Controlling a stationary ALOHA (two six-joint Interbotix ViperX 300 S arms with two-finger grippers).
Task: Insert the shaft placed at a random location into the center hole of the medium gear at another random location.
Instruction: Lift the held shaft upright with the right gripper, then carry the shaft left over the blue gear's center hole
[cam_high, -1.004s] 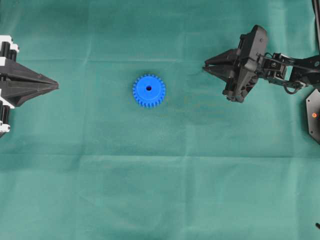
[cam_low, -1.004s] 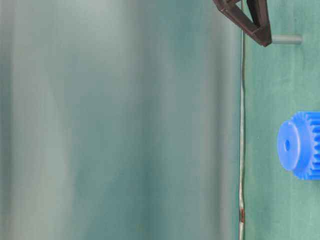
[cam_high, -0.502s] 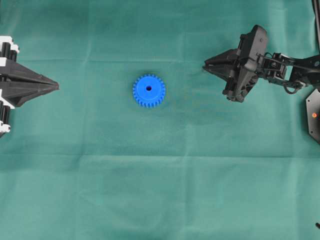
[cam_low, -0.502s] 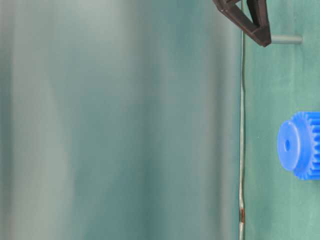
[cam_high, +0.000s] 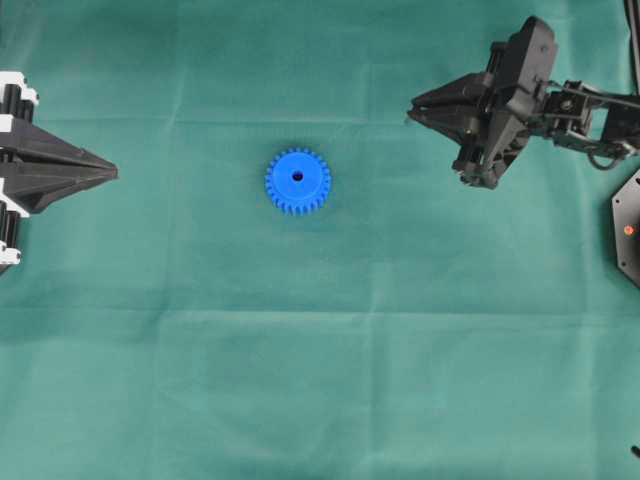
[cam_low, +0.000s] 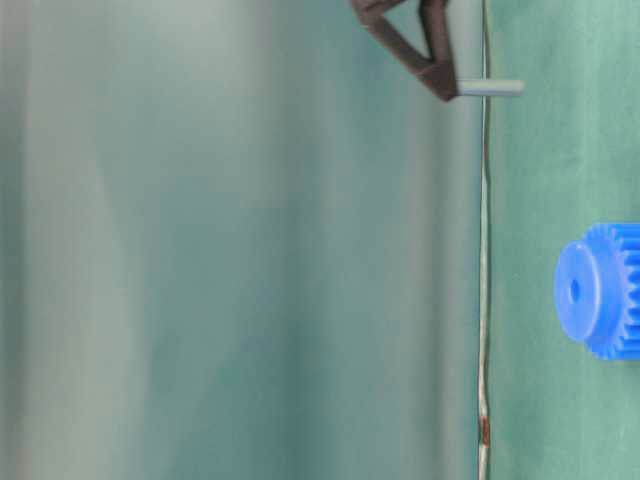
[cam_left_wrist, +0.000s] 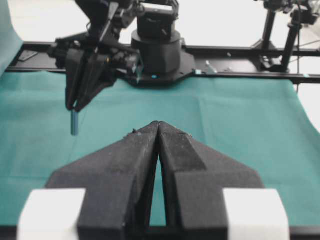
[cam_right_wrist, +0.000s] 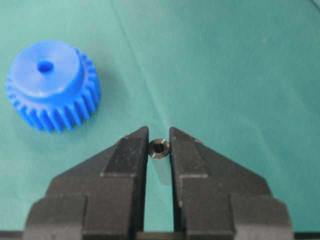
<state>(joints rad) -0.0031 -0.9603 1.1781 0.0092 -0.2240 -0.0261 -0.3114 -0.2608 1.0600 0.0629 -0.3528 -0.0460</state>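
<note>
The medium gear (cam_high: 297, 181), bright blue, lies flat on the green cloth left of centre, its center hole (cam_high: 297, 176) facing up and unobstructed. My right gripper (cam_high: 412, 108) hangs off to the gear's right, above the cloth, shut on the shaft (cam_right_wrist: 159, 148), a short grey pin pinched at its top end between the fingertips. In the table-level view the shaft (cam_low: 490, 88) sticks out from the fingertips toward the cloth, clear of the gear (cam_low: 600, 290). My left gripper (cam_high: 112, 172) rests at the left edge, shut and holding nothing, pointing at the gear.
A dark plate with an orange dot (cam_high: 628, 228) sits at the right edge of the cloth. The right arm's black base (cam_left_wrist: 157, 47) and a rail stand behind the cloth's far edge in the left wrist view.
My right gripper has risen away from the cloth with the shaft in it and shifted slightly toward the top of the overhead view. Gear and left gripper are unmoved.
</note>
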